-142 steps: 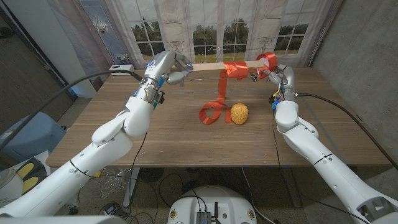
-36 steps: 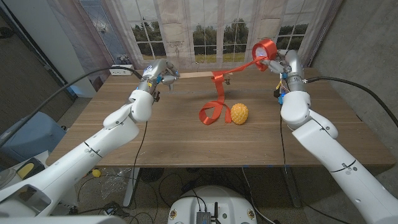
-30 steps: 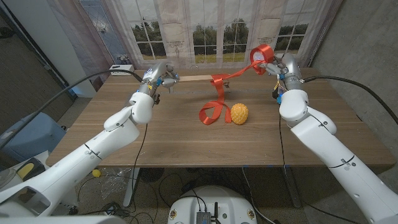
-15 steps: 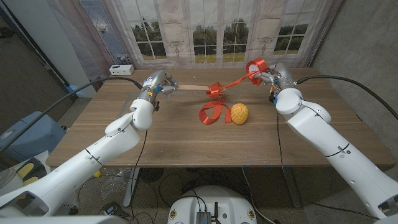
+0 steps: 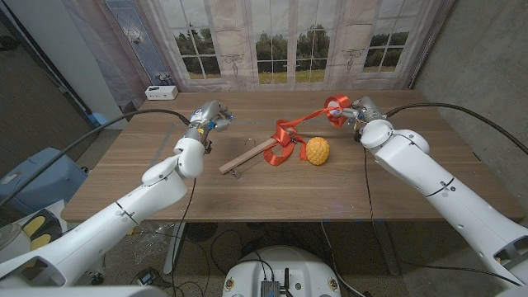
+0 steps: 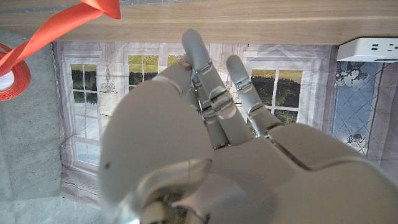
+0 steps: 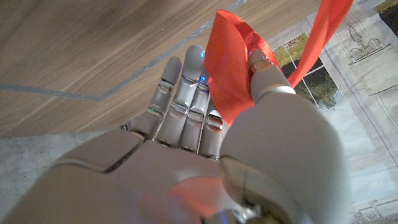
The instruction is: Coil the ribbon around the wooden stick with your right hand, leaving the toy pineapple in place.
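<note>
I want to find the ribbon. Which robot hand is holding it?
The right hand holds the red ribbon; the left hand holds nothing.

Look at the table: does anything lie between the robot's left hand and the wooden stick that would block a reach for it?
Nothing visible does. The wooden stick lies on the table, its far end wrapped in ribbon. Bare tabletop separates it from the left hand. The toy pineapple sits beyond the stick, on the side of the right hand, which holds the ribbon.

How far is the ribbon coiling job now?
Done: some ribbon is wound on the wooden stick, which lies on the table. In hand: the right hand holds the ribbon roll. Left: more coiling. The left hand holds nothing; the toy pineapple sits beside the stick.
</note>
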